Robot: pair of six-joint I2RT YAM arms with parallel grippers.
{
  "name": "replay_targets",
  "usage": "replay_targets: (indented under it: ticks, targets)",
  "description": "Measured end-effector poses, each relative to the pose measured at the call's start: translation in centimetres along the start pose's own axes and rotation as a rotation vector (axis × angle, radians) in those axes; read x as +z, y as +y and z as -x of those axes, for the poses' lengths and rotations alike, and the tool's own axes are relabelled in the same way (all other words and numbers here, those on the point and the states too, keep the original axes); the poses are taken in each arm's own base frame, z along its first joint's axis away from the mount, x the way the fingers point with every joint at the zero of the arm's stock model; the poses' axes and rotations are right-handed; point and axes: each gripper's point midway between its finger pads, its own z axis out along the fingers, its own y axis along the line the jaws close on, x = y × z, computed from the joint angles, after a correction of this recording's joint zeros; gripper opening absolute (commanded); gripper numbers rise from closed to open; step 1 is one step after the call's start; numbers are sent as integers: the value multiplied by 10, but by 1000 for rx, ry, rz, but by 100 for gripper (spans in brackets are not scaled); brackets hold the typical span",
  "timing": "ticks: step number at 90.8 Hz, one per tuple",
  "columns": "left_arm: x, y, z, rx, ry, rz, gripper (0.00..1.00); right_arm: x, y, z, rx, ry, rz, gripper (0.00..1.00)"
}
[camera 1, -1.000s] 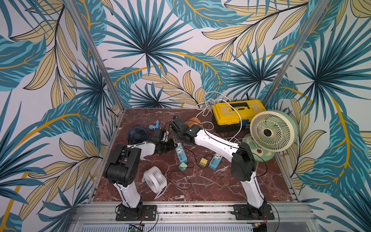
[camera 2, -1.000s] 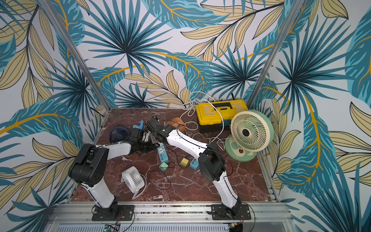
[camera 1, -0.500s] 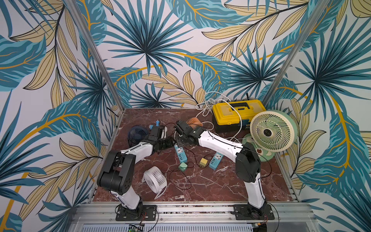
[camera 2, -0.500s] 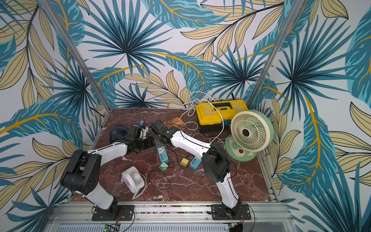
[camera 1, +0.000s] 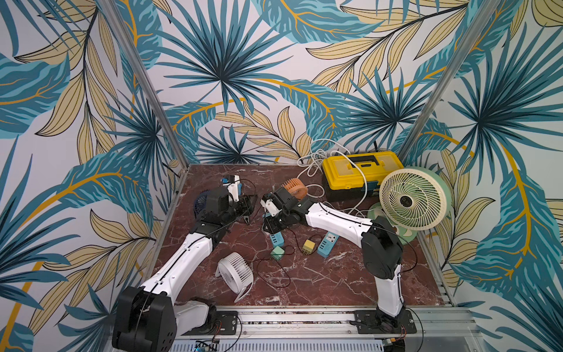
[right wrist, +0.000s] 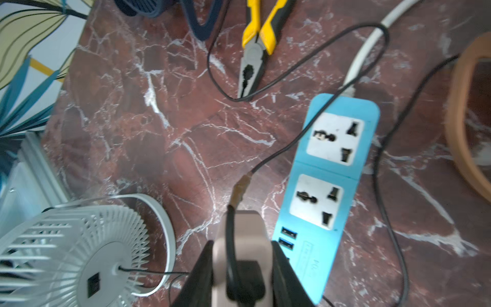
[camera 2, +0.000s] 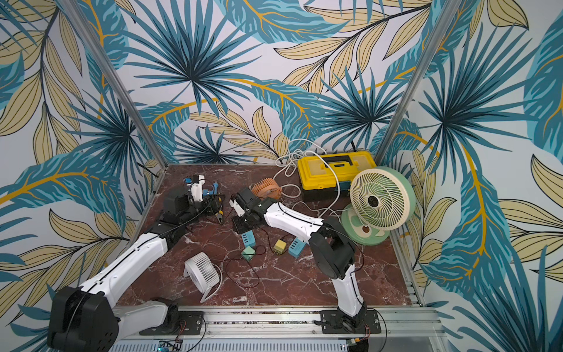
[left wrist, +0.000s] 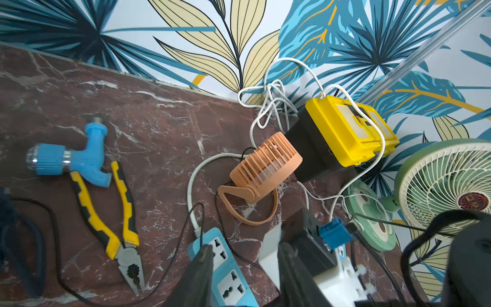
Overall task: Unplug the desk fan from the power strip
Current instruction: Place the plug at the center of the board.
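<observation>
Plug [right wrist: 239, 231] sits pinched in my right gripper [right wrist: 240, 249], out of the strip [right wrist: 353, 175] just beside it, both sockets [right wrist: 334, 138] bare. My left gripper [left wrist: 245, 249] hangs spread. Tabletop [camera 1: 335, 283] lies open at near right; toolbox [camera 1: 353, 173], far right, is closed.

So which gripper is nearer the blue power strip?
Right. The right gripper holds a beige plug just beside the USB end of the blue power strip; the left gripper, open, hovers apart from it, over toward the pliers.
</observation>
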Motion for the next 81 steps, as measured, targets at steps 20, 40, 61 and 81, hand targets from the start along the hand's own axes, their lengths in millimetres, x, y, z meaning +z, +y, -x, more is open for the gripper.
replay_targets:
  ticks: [20,40,61,81]
  targets:
    - [-8,10,6,-8,-26,31,44,3,30,4,-19,-3,180,20]
    - [-8,17,2,-16,-20,46,44,31,35,-2,14,39,259,22]
    - [-8,21,-2,-22,-12,56,44,68,18,-20,80,114,231,23]
    - [-8,23,-1,-24,-14,61,44,76,5,-19,95,121,158,51]
